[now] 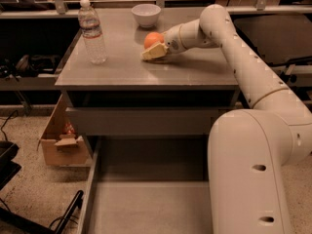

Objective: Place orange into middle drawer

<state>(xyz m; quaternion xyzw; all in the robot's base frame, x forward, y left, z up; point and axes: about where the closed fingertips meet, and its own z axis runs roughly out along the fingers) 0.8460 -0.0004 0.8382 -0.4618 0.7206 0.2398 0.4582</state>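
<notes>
The orange [152,38] sits on the grey countertop [122,67], just in front of the white bowl [146,14]. My gripper [156,48] is at the orange, low over the counter, reaching in from the right and pressed against the fruit's front right side, which it partly covers. The middle drawer [146,204] is pulled out below the counter, with its flat grey floor and low side walls showing.
A clear water bottle [92,32] stands on the counter's left part. A closed grey drawer front [141,121] sits above the open drawer. A cardboard box [61,143] lies on the floor at left. My arm's large base [253,169] overlaps the open drawer's right side.
</notes>
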